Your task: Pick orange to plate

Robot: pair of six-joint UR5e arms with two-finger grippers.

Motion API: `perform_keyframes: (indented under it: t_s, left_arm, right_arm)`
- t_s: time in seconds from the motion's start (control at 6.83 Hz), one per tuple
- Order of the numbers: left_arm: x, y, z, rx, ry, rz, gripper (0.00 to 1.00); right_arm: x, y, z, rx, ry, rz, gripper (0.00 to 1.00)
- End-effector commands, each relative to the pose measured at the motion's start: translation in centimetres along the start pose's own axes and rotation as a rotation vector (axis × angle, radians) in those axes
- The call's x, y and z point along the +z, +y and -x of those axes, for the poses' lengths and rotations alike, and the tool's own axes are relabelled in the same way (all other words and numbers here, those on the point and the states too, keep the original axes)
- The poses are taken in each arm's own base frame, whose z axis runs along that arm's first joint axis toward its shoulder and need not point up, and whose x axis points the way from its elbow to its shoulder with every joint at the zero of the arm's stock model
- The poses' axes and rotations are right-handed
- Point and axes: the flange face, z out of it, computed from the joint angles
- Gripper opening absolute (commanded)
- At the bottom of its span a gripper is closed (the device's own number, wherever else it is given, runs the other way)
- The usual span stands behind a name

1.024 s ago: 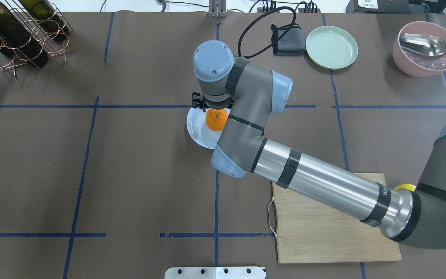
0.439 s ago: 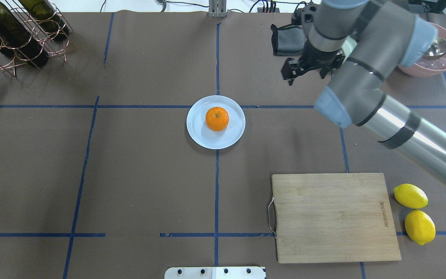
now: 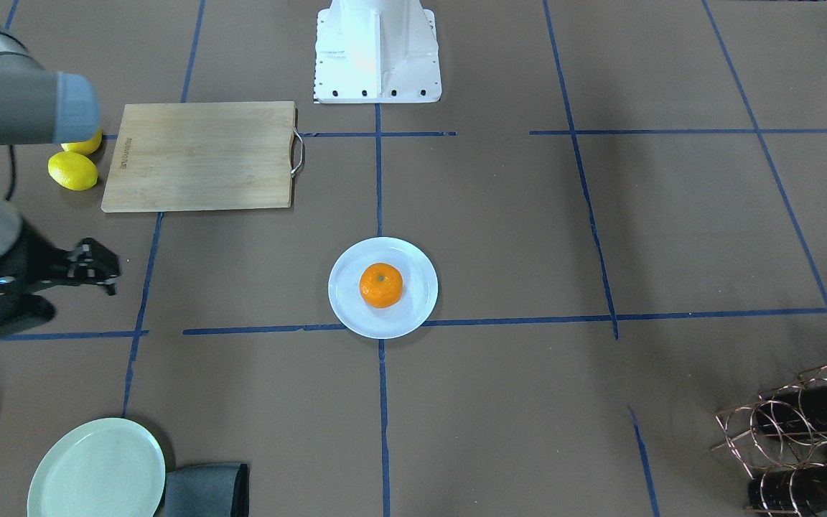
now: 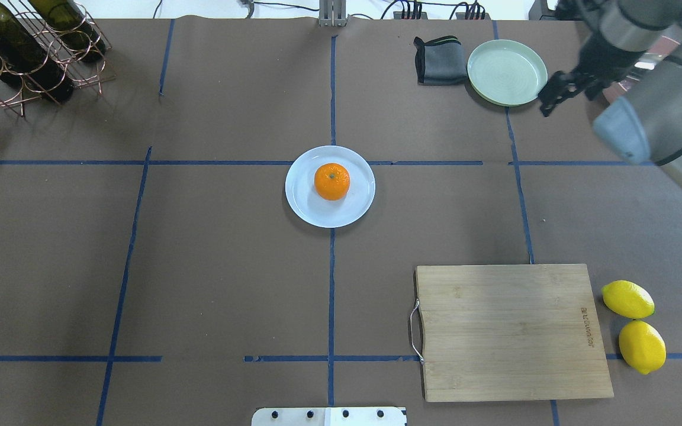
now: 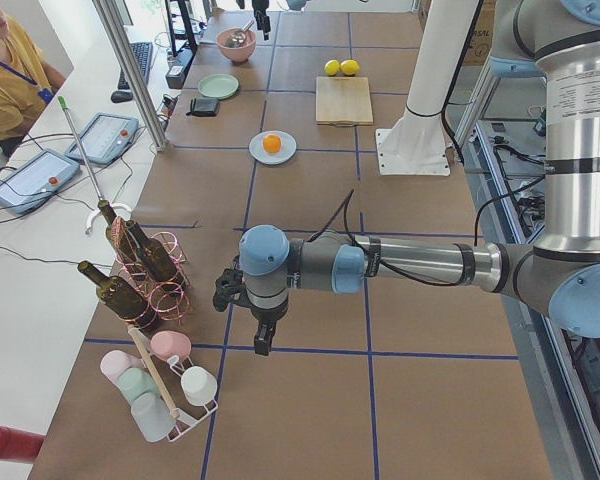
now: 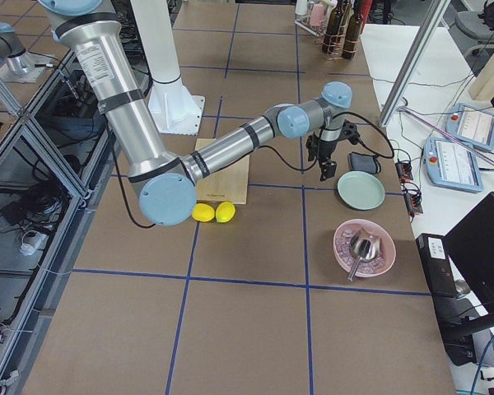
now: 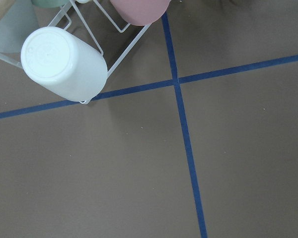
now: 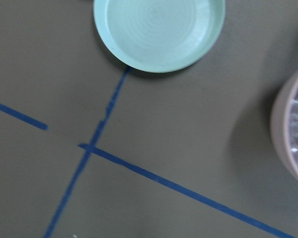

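The orange (image 4: pixel 332 181) rests in the middle of the white plate (image 4: pixel 302 204) at the table's centre, with nothing touching it; the front view shows the same orange (image 3: pixel 381 285) on the plate (image 3: pixel 345 305). My right gripper (image 4: pixel 550 99) hangs far off at the back right, beside the pale green plate, open and empty. From the front it (image 3: pixel 101 269) shows spread fingers. My left gripper (image 5: pixel 261 342) appears only in the left side view, over the table near the bottle rack; it is open and empty.
A wooden cutting board (image 4: pixel 512 331) lies front right, with two lemons (image 4: pixel 628 299) beside it. A pale green plate (image 4: pixel 507 72) and grey cloth (image 4: pixel 438 59) sit at the back. A pink bowl (image 6: pixel 364 245) holds a spoon. A bottle rack (image 4: pixel 27 47) and a cup rack (image 5: pixel 165 390) stand on the left.
My right arm has lifted off the plate and swung away to the back right, leaving the orange sitting on the white plate. The orange and plate have not shifted.
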Motion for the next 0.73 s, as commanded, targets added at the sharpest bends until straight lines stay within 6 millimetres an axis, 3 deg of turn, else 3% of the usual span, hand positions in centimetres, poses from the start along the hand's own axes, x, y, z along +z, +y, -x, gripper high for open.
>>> perform_keyframes:
  t_s: [0.0,0.15,0.29,0.59]
  left_arm:
    - [-1.8,0.1,-1.9,0.007,0.016,-0.004,1.0]
    - [-1.8,0.2,-2.0,0.008,0.015,-0.003,1.0]
    - [-1.8,0.2,-2.0,0.01,0.015,-0.003,1.0]
    - [-1.9,0.2,-2.0,0.012,0.012,-0.003,1.0]
  right_arm:
    - [-0.6,9.2,-10.6,0.054,0.007,0.014,1.0]
    - [1.0,13.9,-12.1,0.098,0.005,0.047,1.0]
    - [0.9,17.3,-14.6,0.166,0.008,0.052,1.0]
    - [1.3,22.8,-17.5,0.277,0.002,0.065,1.0]
